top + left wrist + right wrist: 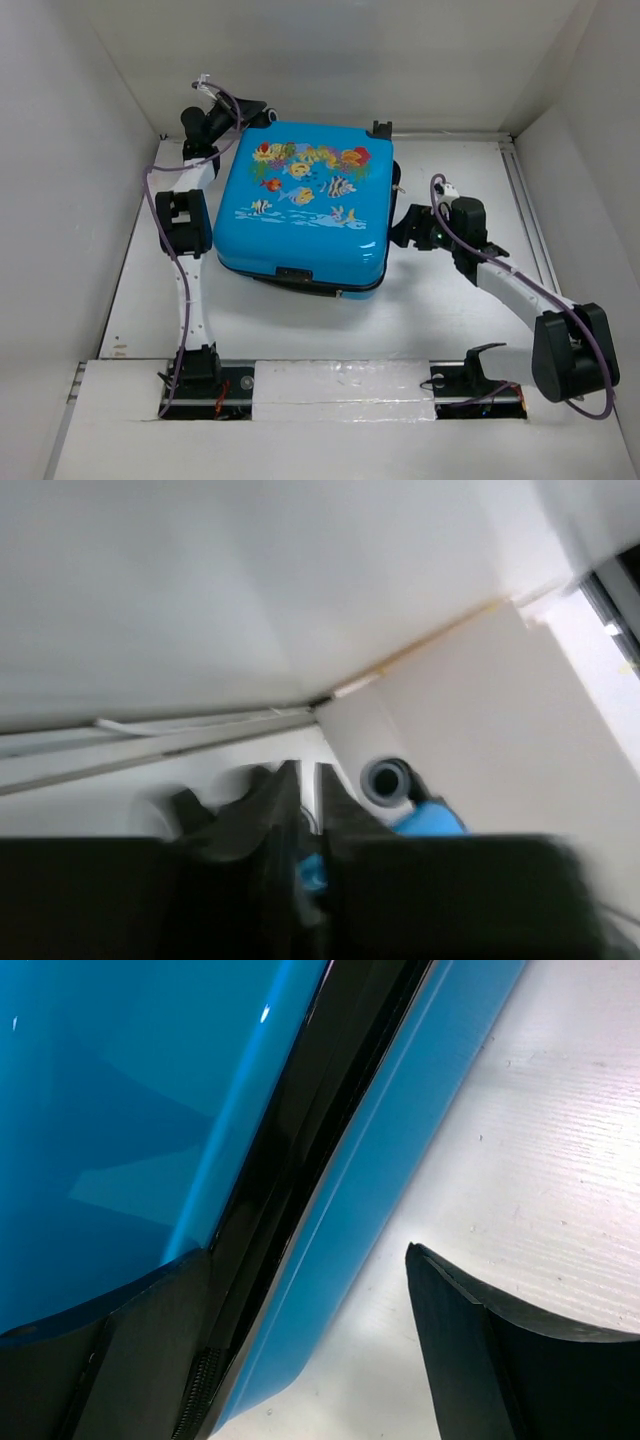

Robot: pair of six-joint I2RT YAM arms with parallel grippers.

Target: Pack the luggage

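Ideally, the luggage (300, 205) is braced at 3 o'clock by the wide-open, empty right claw (405, 228); the left claw (258, 113), at 11 o'clock, is nearly closed, its hold untellable.

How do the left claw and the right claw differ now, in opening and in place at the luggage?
The left claw has its fingers almost together; the right claw has them wide apart. The left claw is at the far left corner of the luggage; the right claw is at its right side, the blue edge between its fingers. Both are black and near the luggage.
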